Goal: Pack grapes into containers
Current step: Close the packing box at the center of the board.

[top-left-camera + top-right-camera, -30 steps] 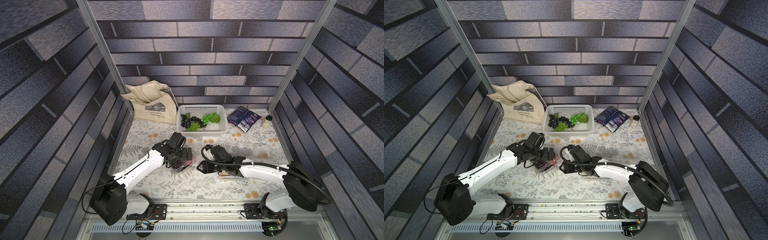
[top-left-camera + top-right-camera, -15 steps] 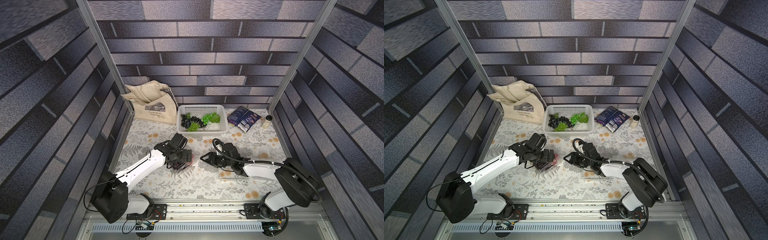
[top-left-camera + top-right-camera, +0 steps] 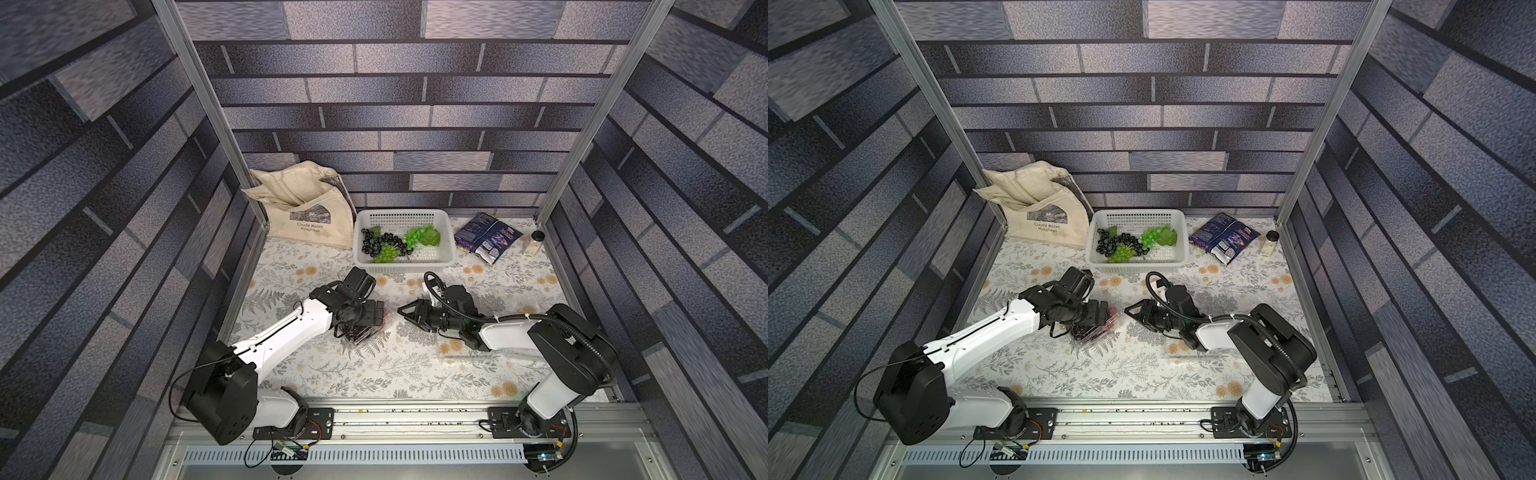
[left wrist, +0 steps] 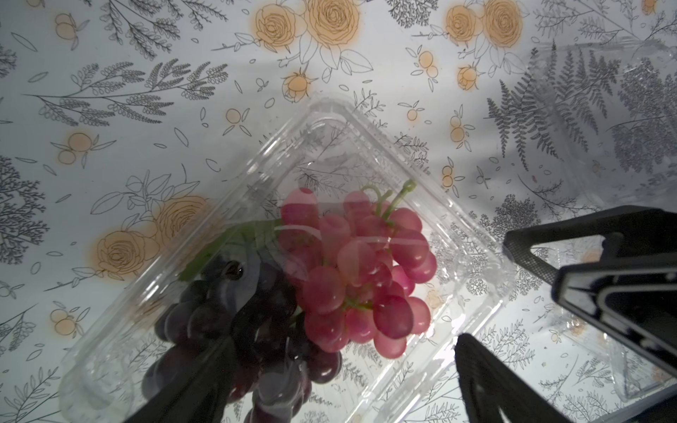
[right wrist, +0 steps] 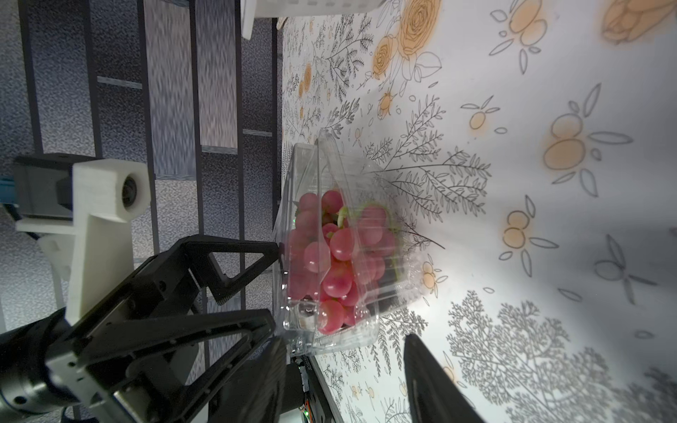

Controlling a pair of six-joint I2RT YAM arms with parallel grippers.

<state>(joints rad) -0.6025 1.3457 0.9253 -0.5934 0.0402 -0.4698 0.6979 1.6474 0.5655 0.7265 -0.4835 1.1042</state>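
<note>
Container point(image 4: 329, 154) lies diagonal; left gripper point(image 5: 274, 282) spread wide over it, right gripper point(image 3: 405, 313) seemingly half-open, empty.

1. The left arm point(image 3: 286, 332) and the right arm point(image 3: 507, 336) are wearing glossy white shells on their long links, with matte black housings bulging at the joints.
2. A ribbed black hose point(image 3: 592, 341) is looping over the right arm's largest joint housing, while a thin black cable point(image 3: 171, 388) is arching off the left arm's base housing.
3. Each arm is sitting on a black base plate point(image 3: 320, 419) dotted with screws, with thin orange and red wires point(image 3: 309, 441) trailing beneath.
4. The left gripper point(image 5: 273, 282) is showing black, hollow triangular fingers, and a white printed camera mount point(image 5: 99, 205) is riding on its wrist.
</note>
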